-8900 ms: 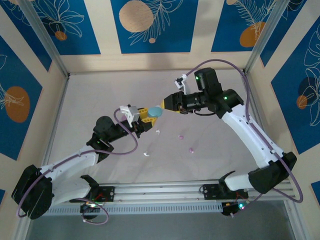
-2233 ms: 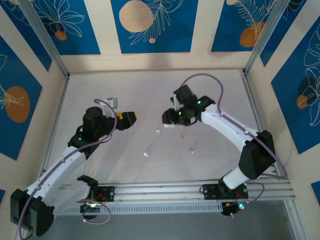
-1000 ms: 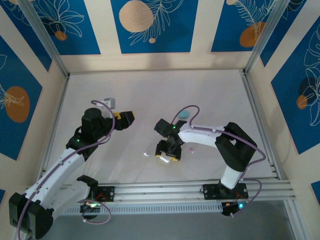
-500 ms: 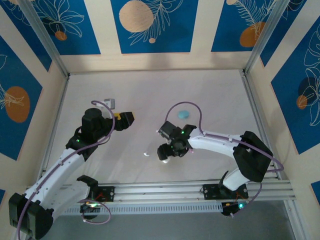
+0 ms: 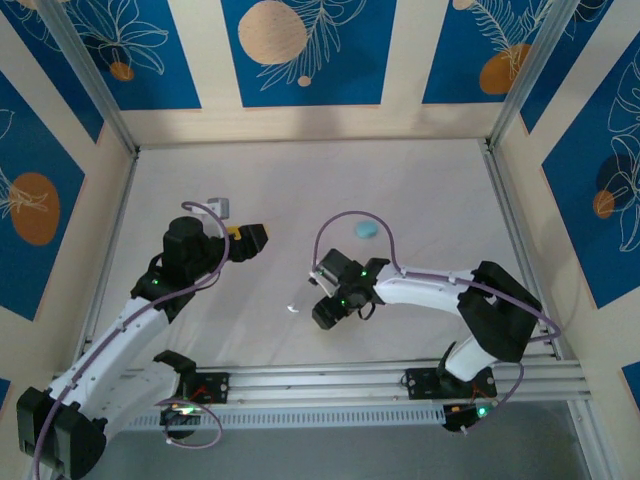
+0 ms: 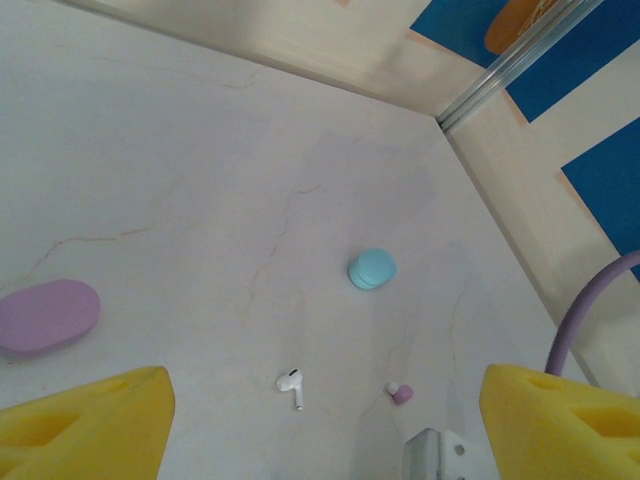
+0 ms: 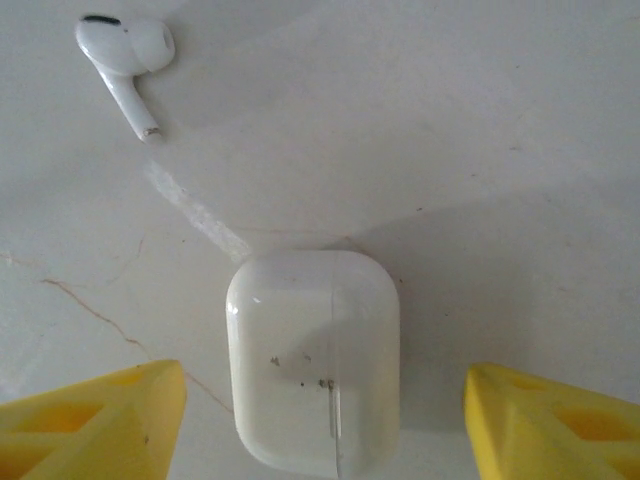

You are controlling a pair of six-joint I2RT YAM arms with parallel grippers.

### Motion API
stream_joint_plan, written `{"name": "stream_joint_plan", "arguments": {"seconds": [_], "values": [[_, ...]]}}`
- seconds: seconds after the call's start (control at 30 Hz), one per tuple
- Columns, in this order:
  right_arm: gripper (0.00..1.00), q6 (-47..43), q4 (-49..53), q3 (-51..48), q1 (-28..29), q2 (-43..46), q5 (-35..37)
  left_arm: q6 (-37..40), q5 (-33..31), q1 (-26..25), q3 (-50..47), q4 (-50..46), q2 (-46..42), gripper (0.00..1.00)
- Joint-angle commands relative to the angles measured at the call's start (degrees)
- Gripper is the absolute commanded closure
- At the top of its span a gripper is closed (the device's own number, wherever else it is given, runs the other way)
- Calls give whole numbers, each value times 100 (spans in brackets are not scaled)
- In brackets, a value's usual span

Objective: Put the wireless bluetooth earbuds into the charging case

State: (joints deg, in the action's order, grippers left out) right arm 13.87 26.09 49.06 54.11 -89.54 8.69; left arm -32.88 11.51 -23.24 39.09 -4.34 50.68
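rail [image 5: 320, 381]: metal bar carrying both arm bases, nearest of all, well apart from the teal case [image 5: 367, 229] on its near side.
right gripper [image 5: 327, 308]: points down at the table, nearer than the teal case and a little to its left. its jaws stand wide, one on each side of the white charging case [image 7: 312, 360] with a gap on both sides, gripping nothing.
white charging case: lid closed, flat on the table, nearer than the teal case.
white earbud [image 7: 125, 55]: lies on its side, free on the table, near the white charging case; nearer than the teal case and to its left.
pink earbud [image 6: 401, 393]: on the table near the white earbud, apart from the teal case.
left gripper [image 5: 248, 238]: well to the left of the teal case; jaws wide, nothing between them.
lilac case [image 6: 45, 315]: closed, flat, well apart from the teal case.
teal case: round, closed, alone on the table.
table [image 5: 430, 180]: pale, marble-look, with thin brownish veins.
walls [image 5: 300, 50]: behind and beside the teal case; cream boards with blue panels, white leaf drawings and orange circles.
posts [image 5: 520, 75]: aluminium, at the far corners.
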Motion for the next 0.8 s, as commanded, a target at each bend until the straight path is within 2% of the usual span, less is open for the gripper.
{"name": "stream_joint_plan", "arguments": {"seconds": [0.0, 0.2, 0.53, 0.63, 0.77], "values": [[28, -129, -32, 83, 103, -240, -8, 67, -70, 48, 107, -89, -49, 20], [33, 74, -34, 52, 280, -465, 281, 94, -87, 52, 111, -117, -50, 20], [51, 254, -10, 8, 741, -501, 969, 107, -57, 48, 164, -231, 19, 20], [56, 212, -2, 20, 775, -226, 1128, 107, -17, 48, 195, -282, 34, 20], [59, -242, -625, -324, 734, 928, 1101, 134, 174, 48, 228, -255, 39, 21]]}}
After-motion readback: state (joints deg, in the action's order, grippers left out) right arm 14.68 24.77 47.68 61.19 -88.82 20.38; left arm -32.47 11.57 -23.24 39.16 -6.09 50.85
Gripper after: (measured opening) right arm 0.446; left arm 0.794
